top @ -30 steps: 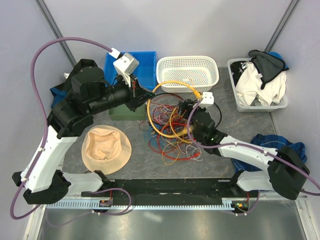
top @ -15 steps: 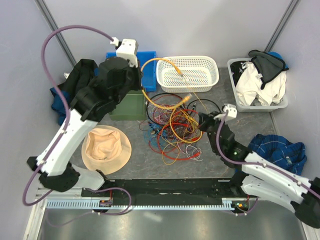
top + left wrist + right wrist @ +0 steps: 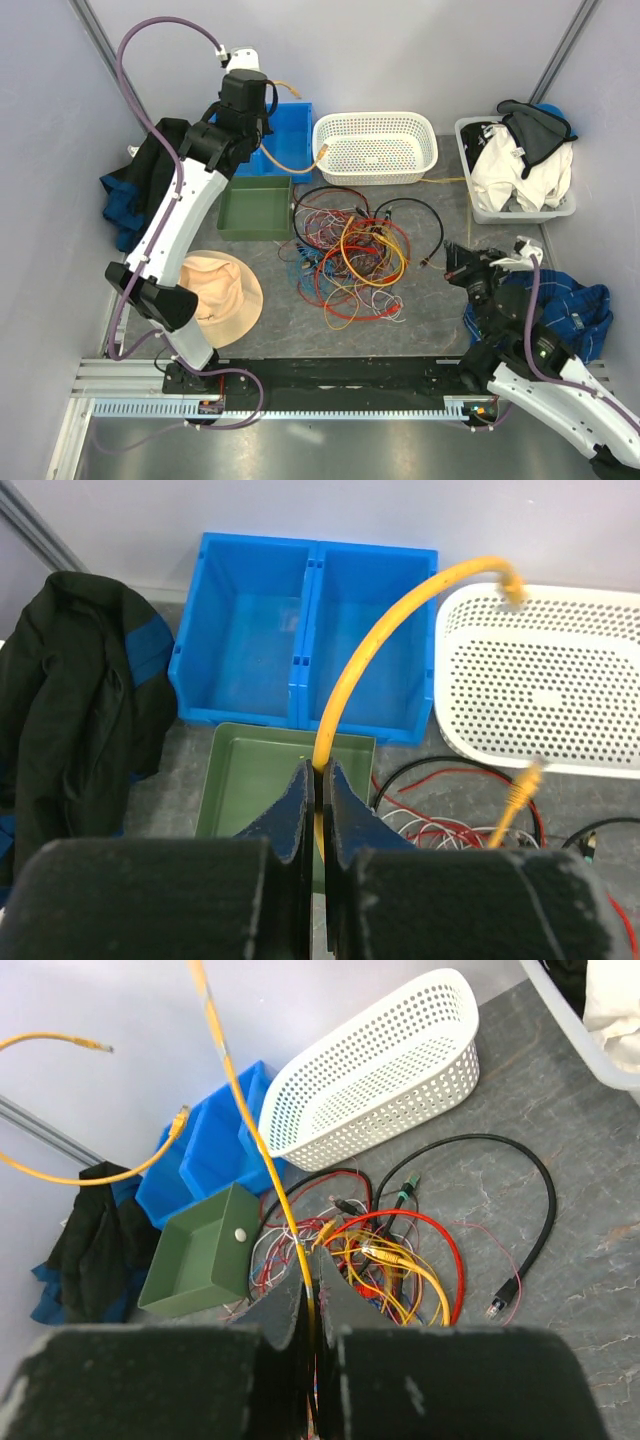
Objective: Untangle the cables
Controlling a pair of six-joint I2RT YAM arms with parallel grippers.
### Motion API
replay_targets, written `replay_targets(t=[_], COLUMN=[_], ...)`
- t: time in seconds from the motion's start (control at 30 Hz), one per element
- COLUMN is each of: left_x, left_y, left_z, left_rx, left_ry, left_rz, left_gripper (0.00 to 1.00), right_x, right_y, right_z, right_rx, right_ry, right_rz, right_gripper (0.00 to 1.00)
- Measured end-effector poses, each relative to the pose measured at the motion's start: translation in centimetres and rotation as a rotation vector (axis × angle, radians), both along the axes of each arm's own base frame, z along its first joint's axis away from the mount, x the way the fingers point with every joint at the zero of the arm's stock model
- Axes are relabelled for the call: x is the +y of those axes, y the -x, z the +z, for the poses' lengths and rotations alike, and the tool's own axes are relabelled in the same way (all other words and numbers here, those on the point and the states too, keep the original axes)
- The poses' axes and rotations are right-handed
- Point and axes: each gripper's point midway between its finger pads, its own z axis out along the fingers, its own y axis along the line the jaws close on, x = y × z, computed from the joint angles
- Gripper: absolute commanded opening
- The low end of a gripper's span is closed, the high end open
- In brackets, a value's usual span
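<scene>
left fingers (image 3: 308, 785) clenching on yellow cable (image 3: 370, 650) arching toward basket (image 3: 560, 680), right fingers (image 3: 300, 1300) pinching thin wire (image 3: 245, 1110), tangle (image 3: 345, 255) lying on table (image 3: 420, 300)

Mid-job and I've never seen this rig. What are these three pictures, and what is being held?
Two robot arms are bolted at the near edge of the table. The wide picture looks down from above; the other two come from a camera on each wrist. On the table lie a tangle of cables, a white basket, blue bins, a green tray and a hat. The left tool is shut on a thick yellow cable; the right tool is shut on a thin yellow wire.
</scene>
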Motion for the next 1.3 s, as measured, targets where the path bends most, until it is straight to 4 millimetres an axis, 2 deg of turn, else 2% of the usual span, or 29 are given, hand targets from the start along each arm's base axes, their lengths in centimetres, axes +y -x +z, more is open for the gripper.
replay_targets(t=[0.1, 0.37, 0.47, 0.57, 0.77, 0.87, 1.0, 1.03, 1.07, 1.13, 1.3], left_x=[0.0, -5.8, -8.3, -11.0, -14.2, -15.1, -16.2, -16.6, -17.0, -17.6, -17.8], left_y=[-0.4, -2.0, -3.7, -6.5, -11.5, -13.7, -16.8, -17.7, -18.4, -19.4, -19.1], left_z=[0.1, 2.2, 1.5, -1.5, -10.0, -12.3, -13.1, -12.8, -12.7, -12.6, -13.4], left_rx=[-0.001, -0.093, -0.106, -0.085, -0.048, -0.086, -0.156, -0.184, -0.204, -0.233, -0.243], left_ry=[0.046, 0.254, 0.310, 0.340, 0.336, 0.325, 0.316, 0.318, 0.317, 0.303, 0.264], left_rz=[-0.010, -0.222, -0.287, -0.339, -0.365, -0.368, -0.366, -0.370, -0.375, -0.380, -0.349], left_gripper=[0.02, 0.02, 0.02, 0.02, 0.02, 0.02, 0.02, 0.15, 0.56, 0.99, 1.00], right_x=[-0.4, 1.4, 2.0, 2.6, 3.6, 3.9, 3.9, 3.9, 3.8, 3.7, 4.1], right_y=[0.5, 0.4, 0.4, 0.4, 0.2, 0.3, 0.2, 0.2, 0.1, -0.1, -0.8], right_z=[0.8, -0.7, -1.1, -1.0, -2.5, -3.5, -3.7, -3.6, -3.7, -3.8, -4.5], right_rx=[-0.010, 0.033, 0.038, 0.036, 0.047, 0.062, 0.060, 0.058, 0.057, 0.059, 0.076], right_ry=[-0.010, 0.033, 0.041, 0.042, 0.050, 0.064, 0.076, 0.079, 0.085, 0.100, 0.143], right_rz=[0.005, 0.084, 0.114, 0.136, 0.174, 0.187, 0.188, 0.186, 0.182, 0.169, 0.162], right_gripper=[0.00, 0.00, 0.00, 0.00, 0.00, 0.00, 0.00, 0.00, 0.00, 0.00, 0.00])
